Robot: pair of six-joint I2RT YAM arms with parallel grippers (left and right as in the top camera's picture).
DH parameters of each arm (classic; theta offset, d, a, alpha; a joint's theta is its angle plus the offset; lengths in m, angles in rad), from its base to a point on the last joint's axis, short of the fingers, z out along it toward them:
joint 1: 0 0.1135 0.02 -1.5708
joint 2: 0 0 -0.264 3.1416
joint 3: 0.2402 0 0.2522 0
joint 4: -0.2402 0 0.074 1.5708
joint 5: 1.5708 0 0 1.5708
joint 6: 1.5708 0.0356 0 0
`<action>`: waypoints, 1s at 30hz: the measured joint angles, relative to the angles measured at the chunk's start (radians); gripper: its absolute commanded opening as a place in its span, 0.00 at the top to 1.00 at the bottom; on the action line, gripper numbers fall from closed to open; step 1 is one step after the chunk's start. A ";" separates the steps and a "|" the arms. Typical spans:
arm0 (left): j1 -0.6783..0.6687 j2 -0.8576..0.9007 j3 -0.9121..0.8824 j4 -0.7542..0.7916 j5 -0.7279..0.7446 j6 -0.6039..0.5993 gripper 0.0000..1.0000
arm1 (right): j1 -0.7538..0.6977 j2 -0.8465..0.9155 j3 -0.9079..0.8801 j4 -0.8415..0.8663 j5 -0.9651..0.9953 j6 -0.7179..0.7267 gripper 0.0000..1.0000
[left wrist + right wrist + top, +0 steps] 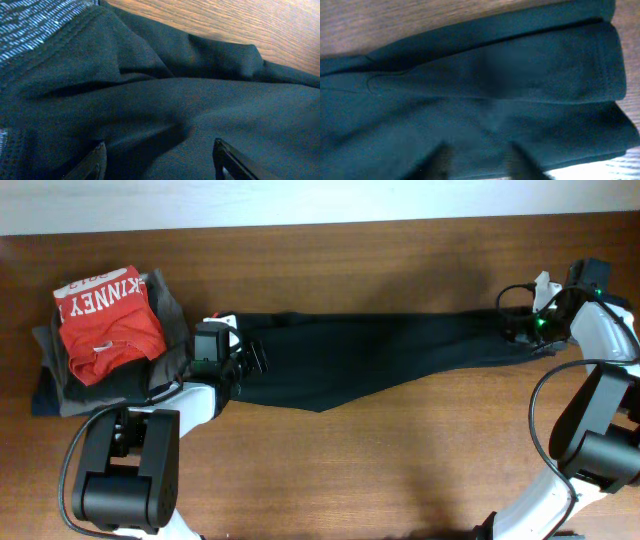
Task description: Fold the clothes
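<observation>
The long black pants [380,352] lie stretched across the table from left to right. My left gripper [252,360] is at the waist end. In the left wrist view it [160,161] stands open, its fingers [92,165] wide apart just over wrinkled black cloth [200,100], with the grey heathered waistband [35,25] at the upper left. My right gripper [522,330] is at the leg ends on the far right. In the right wrist view it [480,160] is blurred, its fingers still apart over the hemmed black leg [495,75].
A red T-shirt with white lettering [105,320] lies on a pile of grey and dark folded garments [172,350] at the left, close beside the left gripper. Bare wooden table [400,450] runs along the front, and a white wall edge [300,200] along the back.
</observation>
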 measured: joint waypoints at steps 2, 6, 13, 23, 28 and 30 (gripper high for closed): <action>0.000 0.000 0.000 0.000 0.000 0.000 0.32 | 0.000 0.000 -0.005 0.006 -0.001 -0.006 0.91; 0.000 0.000 0.000 0.000 0.000 0.000 0.32 | 0.000 0.011 -0.012 0.019 -0.001 -0.005 0.91; 0.000 0.000 0.000 0.001 0.000 0.000 0.32 | 0.000 0.073 -0.019 0.127 -0.001 -0.002 0.80; 0.000 0.000 0.000 0.001 0.000 0.000 0.32 | 0.000 0.079 -0.024 0.342 0.000 0.048 0.65; 0.000 0.000 0.000 0.001 0.000 0.000 0.32 | -0.015 0.079 -0.024 0.299 0.013 0.069 0.43; 0.000 0.000 0.000 0.001 0.000 0.000 0.32 | -0.054 0.079 -0.024 0.284 0.024 0.092 0.31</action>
